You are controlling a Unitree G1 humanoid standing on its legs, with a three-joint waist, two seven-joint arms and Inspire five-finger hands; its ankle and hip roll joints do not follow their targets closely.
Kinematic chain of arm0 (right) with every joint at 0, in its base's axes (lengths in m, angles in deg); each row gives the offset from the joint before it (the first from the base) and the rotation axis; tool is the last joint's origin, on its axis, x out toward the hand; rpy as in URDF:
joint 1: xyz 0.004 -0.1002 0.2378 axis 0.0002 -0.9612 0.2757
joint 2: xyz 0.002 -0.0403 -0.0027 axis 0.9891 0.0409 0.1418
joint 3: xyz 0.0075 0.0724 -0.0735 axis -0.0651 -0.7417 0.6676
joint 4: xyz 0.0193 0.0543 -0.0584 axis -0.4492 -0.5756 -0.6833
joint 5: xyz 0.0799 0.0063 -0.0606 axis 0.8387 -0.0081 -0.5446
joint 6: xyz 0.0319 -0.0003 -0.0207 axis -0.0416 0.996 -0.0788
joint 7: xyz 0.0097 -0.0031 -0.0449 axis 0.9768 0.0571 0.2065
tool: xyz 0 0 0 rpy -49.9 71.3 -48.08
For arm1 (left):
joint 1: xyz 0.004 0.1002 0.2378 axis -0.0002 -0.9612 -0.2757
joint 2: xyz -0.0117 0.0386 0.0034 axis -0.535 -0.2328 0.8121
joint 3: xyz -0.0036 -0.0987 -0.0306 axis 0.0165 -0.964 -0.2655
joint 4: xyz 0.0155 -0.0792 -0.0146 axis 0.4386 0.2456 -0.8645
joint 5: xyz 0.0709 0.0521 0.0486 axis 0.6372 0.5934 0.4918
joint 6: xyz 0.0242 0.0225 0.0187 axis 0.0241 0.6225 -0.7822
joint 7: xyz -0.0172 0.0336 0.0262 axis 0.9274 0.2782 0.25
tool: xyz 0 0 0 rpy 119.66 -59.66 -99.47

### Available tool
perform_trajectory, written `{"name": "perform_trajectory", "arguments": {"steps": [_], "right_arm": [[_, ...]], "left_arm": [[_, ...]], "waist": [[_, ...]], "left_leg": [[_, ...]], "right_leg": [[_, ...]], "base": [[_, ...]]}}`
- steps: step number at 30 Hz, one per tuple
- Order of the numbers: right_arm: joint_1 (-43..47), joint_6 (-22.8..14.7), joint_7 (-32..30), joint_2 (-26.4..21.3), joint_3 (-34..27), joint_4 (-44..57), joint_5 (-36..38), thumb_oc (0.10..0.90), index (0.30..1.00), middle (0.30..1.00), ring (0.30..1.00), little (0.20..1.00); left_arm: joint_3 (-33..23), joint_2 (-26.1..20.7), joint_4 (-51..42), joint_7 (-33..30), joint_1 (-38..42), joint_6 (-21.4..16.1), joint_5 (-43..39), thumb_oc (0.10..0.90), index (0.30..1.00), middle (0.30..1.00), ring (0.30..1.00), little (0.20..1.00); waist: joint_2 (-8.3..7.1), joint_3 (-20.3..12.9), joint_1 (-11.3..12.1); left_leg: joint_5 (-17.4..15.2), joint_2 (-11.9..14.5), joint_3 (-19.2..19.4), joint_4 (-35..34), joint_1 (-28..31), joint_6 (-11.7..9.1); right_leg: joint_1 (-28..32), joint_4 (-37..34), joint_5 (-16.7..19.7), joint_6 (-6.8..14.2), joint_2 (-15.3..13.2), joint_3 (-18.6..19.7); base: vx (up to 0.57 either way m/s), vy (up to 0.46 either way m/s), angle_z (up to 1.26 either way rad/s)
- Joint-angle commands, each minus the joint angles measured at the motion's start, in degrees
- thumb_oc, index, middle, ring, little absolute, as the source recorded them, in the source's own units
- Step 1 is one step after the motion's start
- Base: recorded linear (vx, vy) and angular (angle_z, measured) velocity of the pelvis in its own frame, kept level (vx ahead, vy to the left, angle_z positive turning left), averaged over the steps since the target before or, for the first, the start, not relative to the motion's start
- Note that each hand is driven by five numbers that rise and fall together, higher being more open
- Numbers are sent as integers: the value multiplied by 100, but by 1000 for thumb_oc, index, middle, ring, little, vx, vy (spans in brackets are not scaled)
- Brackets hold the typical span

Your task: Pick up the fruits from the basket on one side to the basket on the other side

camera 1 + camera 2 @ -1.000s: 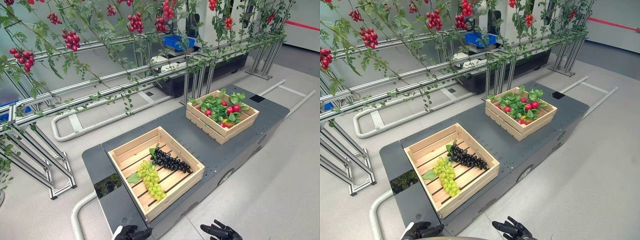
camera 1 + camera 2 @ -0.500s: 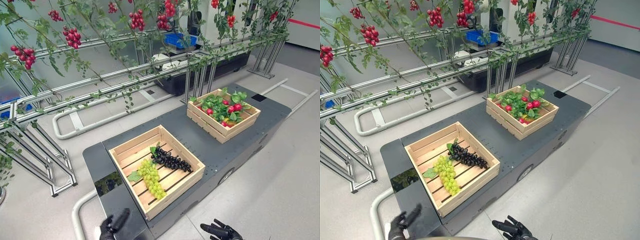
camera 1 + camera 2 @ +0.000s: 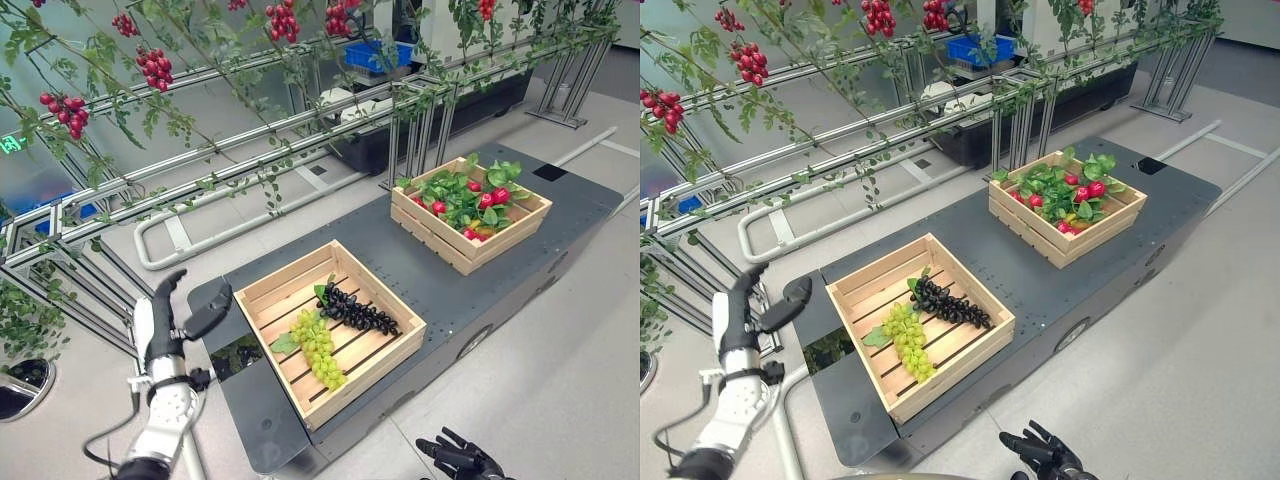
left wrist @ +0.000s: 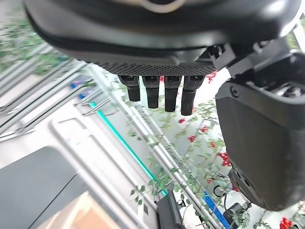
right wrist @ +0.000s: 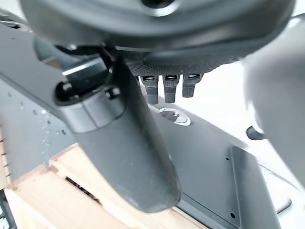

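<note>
A near wooden crate (image 3: 283,282) on the dark grey platform (image 3: 420,278) holds a bunch of green grapes (image 3: 320,346) and a bunch of black grapes (image 3: 360,312). A far crate (image 3: 442,250) at the platform's right end holds red fruits (image 3: 488,196) among green leaves. My left hand (image 3: 165,322) is raised to the left of the near crate, open, with straight fingers (image 4: 164,95) and the thumb spread, holding nothing. My right hand (image 3: 462,460) is low at the front edge, open and empty, its thumb (image 5: 119,143) in front of the near crate's wall (image 5: 71,191).
Metal racks (image 3: 250,150) with vines and red tomato clusters (image 3: 155,68) run behind and to the left of the platform. A white tube rail (image 3: 200,225) lies on the floor behind it. A blue bin (image 3: 385,55) stands at the back.
My left hand has risen from the bottom edge to beside the near crate, with its fingers now pointing forward. The view has shifted. The right hand has stayed low.
</note>
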Motion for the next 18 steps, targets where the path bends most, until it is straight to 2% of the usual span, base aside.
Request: {"name": "perform_trajectory", "arguments": {"steps": [1,2,3,5,7,9,10,12,15,17,18], "right_arm": [[606,-362,417,-152,107,407,430,800,900,900,900,900],[671,-331,392,-220,144,479,466,800,900,900,900,900],[792,-322,372,-306,168,533,548,800,900,900,900,900],[870,-311,362,-357,204,555,590,800,900,900,900,900],[1074,-332,333,-462,300,634,579,800,900,900,900,900],[1218,-333,357,-540,386,648,564,800,900,900,900,900],[1251,-331,369,-558,397,648,559,800,900,900,900,900],[1450,-270,486,-759,454,662,470,800,900,900,900,900],[1539,-234,590,-943,498,611,429,800,900,900,900,900],[1703,-167,692,-1156,534,530,414,800,900,900,900,900],[1724,-161,708,-1180,541,520,420,800,900,900,900,900]], "left_arm": [[143,-811,-286,-251,987,-267,390,800,900,900,900,900],[243,-951,-249,-309,1158,-262,600,800,900,900,900,900],[404,-1150,-223,-408,1451,-146,782,800,900,900,900,900],[531,-1294,-186,-484,1632,-61,904,800,900,900,900,900],[908,-1674,-13,-847,2162,196,1491,800,900,900,900,900],[1381,-2048,80,-1043,2641,415,2457,800,900,900,900,900],[1493,-2127,90,-1084,2737,446,2614,800,900,900,900,900],[2204,-2629,189,-1144,3339,654,3300,800,900,900,900,900],[2714,-2932,206,-1017,3708,775,3503,800,900,900,900,900],[3331,-3239,175,-880,4232,1043,3749,800,900,900,900,900],[3397,-3276,182,-898,4303,1066,3760,800,900,900,900,900]], "waist": [[-302,591,-207],[-301,720,-238],[-317,892,-254],[-326,996,-266],[-351,1238,-325],[-388,1400,-362],[-391,1435,-374],[-381,1601,-481],[-365,1710,-551],[-346,1846,-628],[-346,1858,-636]], "left_leg": [[-949,-404,230,1754,-919,267],[-1013,-371,298,1988,-1095,272],[-1081,-364,324,2454,-1526,302],[-1208,-370,302,2657,-1676,291],[-1315,-350,388,3110,-2203,329],[-1419,-303,478,3391,-2502,380],[-1433,-291,489,3450,-2566,385],[-1445,-209,591,3785,-3012,456],[-1516,-126,682,4040,-3251,457],[-1573,-52,762,4253,-3487,454],[-1585,-42,772,4291,-3527,455]], "right_leg": [[-490,2241,-1589,-337,-382,284],[-688,2521,-1664,-357,-437,310],[-1059,2904,-1717,-418,-510,365],[-1218,3131,-1824,-388,-541,444],[-1756,3602,-1886,-399,-595,538],[-2119,3944,-1938,-386,-636,602],[-2193,4011,-1945,-384,-641,618],[-2693,4354,-1925,-436,-647,717],[-2966,4568,-1938,-431,-658,782],[-3262,4778,-1938,-404,-672,869],[-3313,4816,-1940,-401,-672,886]], "base": [[-96,121,13],[-222,163,11],[-238,125,6],[-164,99,0],[-219,134,-6],[-144,99,-2],[-173,98,-1],[-175,139,0],[-80,136,-8],[-66,176,-13],[-47,132,-16]]}}
